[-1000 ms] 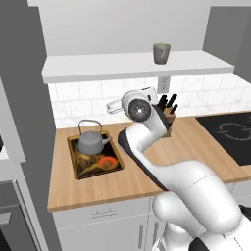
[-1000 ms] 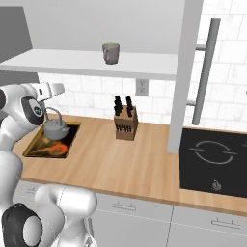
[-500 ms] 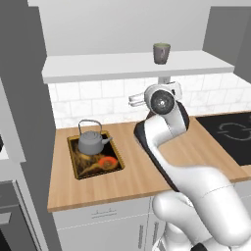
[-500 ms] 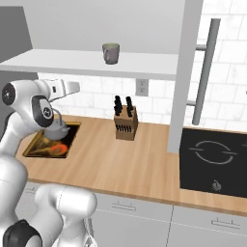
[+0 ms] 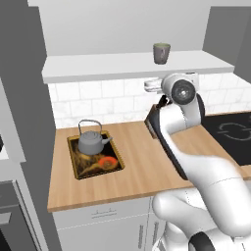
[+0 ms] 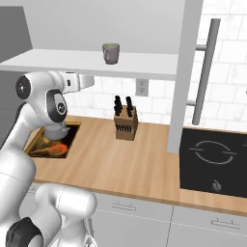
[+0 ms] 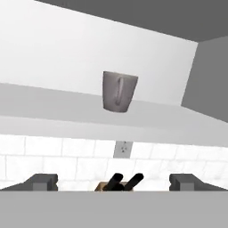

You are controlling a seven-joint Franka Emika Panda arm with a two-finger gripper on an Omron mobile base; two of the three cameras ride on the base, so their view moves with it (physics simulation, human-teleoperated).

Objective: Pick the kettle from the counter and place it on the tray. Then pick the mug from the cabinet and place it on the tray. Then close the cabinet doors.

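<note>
Swinging right since the earlier frame, the arm has carried the hand (image 6: 89, 80) from over the tray (image 5: 78, 169) to just under the shelf (image 5: 98, 66), fingers (image 7: 42, 181) spread and empty. Left on the worktop (image 5: 132, 166), the kettle (image 5: 92, 141) sits in the tray. Right, the mug (image 7: 118, 91) stands on the shelf above the hand.

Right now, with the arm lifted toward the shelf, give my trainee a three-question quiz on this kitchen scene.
1. True or false: the squat grey metal kettle sits in the gold-rimmed rectangular tray.
2. The small grey-green ceramic mug stands: A) on the pale cabinet shelf B) on the black stovetop C) in the tray.
3. Fill in: in the hand view the pincer is ___ , fingers set wide.

Key: 1 true; 2 A; 3 open.
</note>
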